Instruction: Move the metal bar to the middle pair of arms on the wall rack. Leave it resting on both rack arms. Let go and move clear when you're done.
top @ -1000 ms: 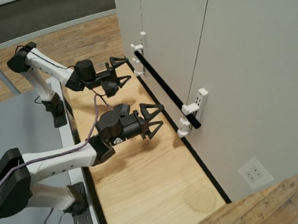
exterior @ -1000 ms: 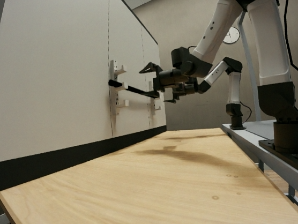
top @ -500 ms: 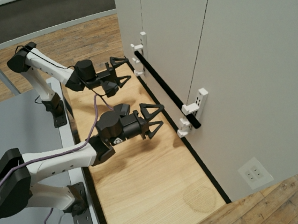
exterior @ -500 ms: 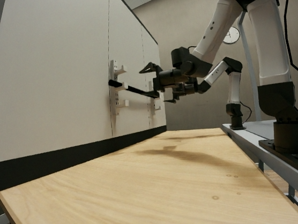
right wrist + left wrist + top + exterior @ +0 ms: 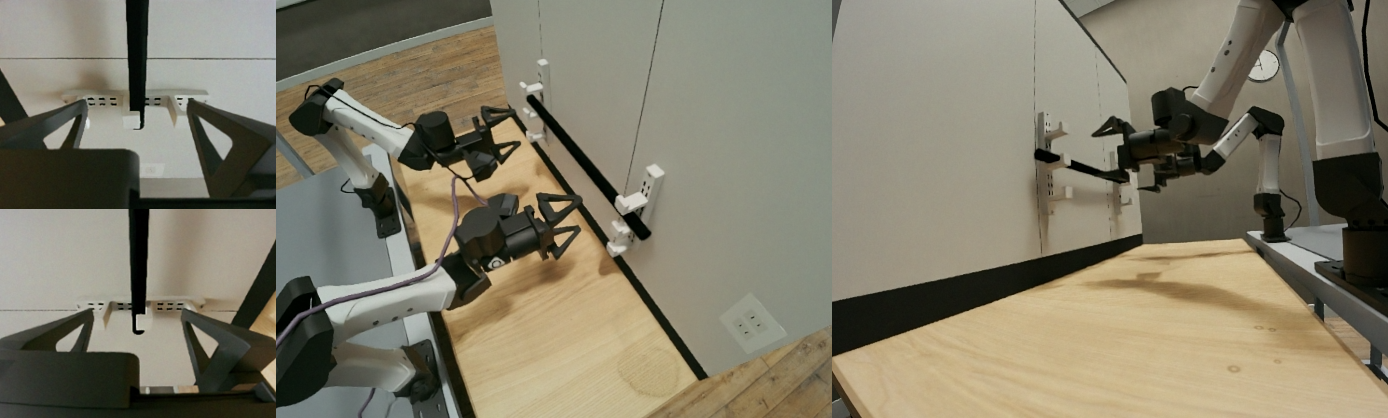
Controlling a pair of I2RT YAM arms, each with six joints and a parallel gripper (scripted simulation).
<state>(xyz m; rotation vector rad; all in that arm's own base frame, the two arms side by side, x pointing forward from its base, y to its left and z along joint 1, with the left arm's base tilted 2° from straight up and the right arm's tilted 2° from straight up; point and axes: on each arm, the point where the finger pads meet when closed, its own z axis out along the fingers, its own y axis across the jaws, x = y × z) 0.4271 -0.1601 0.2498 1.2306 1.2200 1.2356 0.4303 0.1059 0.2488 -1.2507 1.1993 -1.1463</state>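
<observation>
The black metal bar [image 5: 581, 155] [image 5: 1082, 167] [image 5: 138, 265] [image 5: 137, 56] lies lengthwise along the wall across both white rack brackets. At the near bracket [image 5: 654, 178] [image 5: 1043, 180] it sits on the middle arm [image 5: 1065, 160], under the top arm [image 5: 632, 202] [image 5: 1058, 131]. The wrist views show each bar end at the middle arm, just past the bracket. My left gripper [image 5: 516, 128] [image 5: 137, 313] is open and empty, back from the bar's far end. My right gripper [image 5: 579, 213] [image 5: 137, 104] is open and empty, back from the near end. Neither touches the bar.
The wall [image 5: 741, 150] [image 5: 932, 150] stands behind the rack, with a black strip [image 5: 656, 308] along its base. The wooden table top [image 5: 556, 340] [image 5: 1082, 340] lies below both grippers. A wall outlet [image 5: 753, 323] is at the near lower side.
</observation>
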